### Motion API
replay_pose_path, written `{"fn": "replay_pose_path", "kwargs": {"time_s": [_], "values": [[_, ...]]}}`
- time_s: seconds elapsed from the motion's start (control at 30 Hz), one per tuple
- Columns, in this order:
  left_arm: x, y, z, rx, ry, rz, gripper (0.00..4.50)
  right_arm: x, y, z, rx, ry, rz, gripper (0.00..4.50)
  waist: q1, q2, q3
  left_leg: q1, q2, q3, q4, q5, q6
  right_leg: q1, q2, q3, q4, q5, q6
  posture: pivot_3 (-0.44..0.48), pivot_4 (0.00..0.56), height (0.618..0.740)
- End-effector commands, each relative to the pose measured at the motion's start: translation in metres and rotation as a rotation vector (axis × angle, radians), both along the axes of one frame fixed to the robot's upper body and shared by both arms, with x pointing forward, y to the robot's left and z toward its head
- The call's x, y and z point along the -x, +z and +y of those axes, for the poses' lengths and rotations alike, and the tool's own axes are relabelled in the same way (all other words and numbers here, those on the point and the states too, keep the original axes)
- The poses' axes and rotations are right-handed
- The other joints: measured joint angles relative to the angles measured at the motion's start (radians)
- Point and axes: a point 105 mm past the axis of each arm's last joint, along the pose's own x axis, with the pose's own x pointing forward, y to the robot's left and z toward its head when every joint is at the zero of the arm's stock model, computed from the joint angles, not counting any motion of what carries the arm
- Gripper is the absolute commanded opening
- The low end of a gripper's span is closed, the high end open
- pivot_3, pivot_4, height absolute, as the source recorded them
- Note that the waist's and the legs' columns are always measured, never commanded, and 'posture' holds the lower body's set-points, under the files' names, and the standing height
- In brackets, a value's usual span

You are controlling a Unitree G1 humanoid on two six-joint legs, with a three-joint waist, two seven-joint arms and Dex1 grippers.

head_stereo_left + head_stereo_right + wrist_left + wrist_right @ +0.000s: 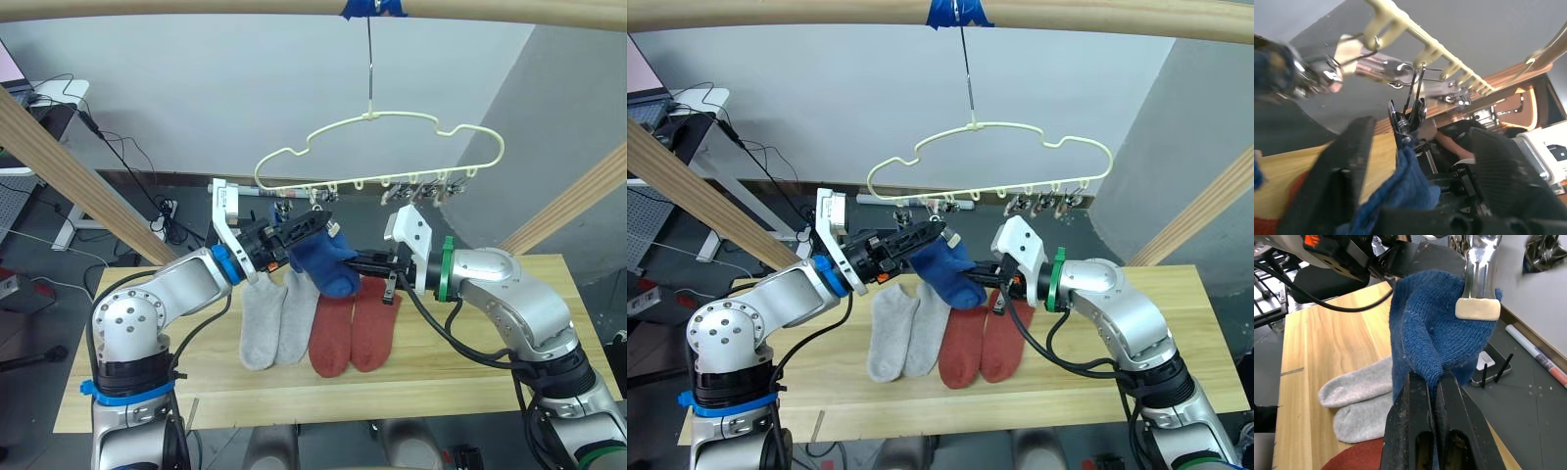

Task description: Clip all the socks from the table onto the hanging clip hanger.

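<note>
- Pale grey wall behind, dark floor with cables, a wooden pole (294, 8) across the top with blue tape (372, 8) where the hook hangs.
- Light wooden bench (490, 372) below, carrying four socks side by side: two grey socks (277, 323) lying toward the left, touching each other, and two red socks (353, 333) just beside them toward the right, also touching.
- Pale yellow clip hanger (377, 147) hanging from the pole above the bench, cloud-shaped outline, a row of small metal clips (416, 191) along its lower bar.
- One blue sock (323, 257) held up in the air between the two arms, above the grey and red socks, just under the left end of the clip row.
- Left gripper (299, 227) at the upper edge of the blue sock, right by a clip; fingers (1347, 176) spread apart in the wrist view, with the sock and an opened clip (1408, 115) between them.
- Right gripper (1432, 382) reaching in from the right, its fingers (1410, 431) pressed together and clamped on a fold of the blue sock.
- In the right wrist view, a metal clip with a cream pad (1478, 308) lying against the sock's upper edge; cannot tell whether it bites the fabric.
</note>
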Motion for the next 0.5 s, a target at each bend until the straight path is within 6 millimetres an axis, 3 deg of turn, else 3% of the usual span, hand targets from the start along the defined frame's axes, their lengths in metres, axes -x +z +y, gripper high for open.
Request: {"fn": "replay_pose_path", "kwargs": {"time_s": [0.03,0.07,0.17,0.5], "values": [[0.015,0.005,-0.001,-0.066,-0.042,-0.069,4.46,-0.003,0.004,0.003,-0.014,-0.023,-0.041,0.0,0.0,0.0,0.0,0.0,0.0,0.0,0.0,0.0,0.0,0.0,0.0,0.0,0.0,0.0,0.0,-0.072,0.276,0.74],[0.018,0.003,0.0,-0.099,-0.049,-0.075,4.46,-0.004,0.004,0.004,-0.021,-0.027,-0.033,0.0,0.0,0.0,0.0,0.0,0.0,0.0,0.0,0.0,0.0,0.0,0.0,0.0,0.0,0.0,0.0,-0.066,0.275,0.74],[0.025,-0.005,0.001,-0.192,-0.053,-0.101,4.5,-0.005,0.001,0.005,-0.024,-0.029,-0.022,0.71,0.001,0.0,0.0,0.0,0.0,0.0,0.0,0.0,0.0,0.0,0.0,0.0,0.0,0.0,0.0,-0.062,0.277,0.74],[0.022,-0.026,-0.001,-0.376,0.039,-0.249,4.5,0.0,-0.012,-0.029,0.047,-0.082,0.003,4.19,0.015,0.0,0.0,0.0,0.0,0.0,0.0,0.0,0.0,0.0,0.0,0.0,0.0,0.0,0.0,-0.069,0.278,0.74]]}}
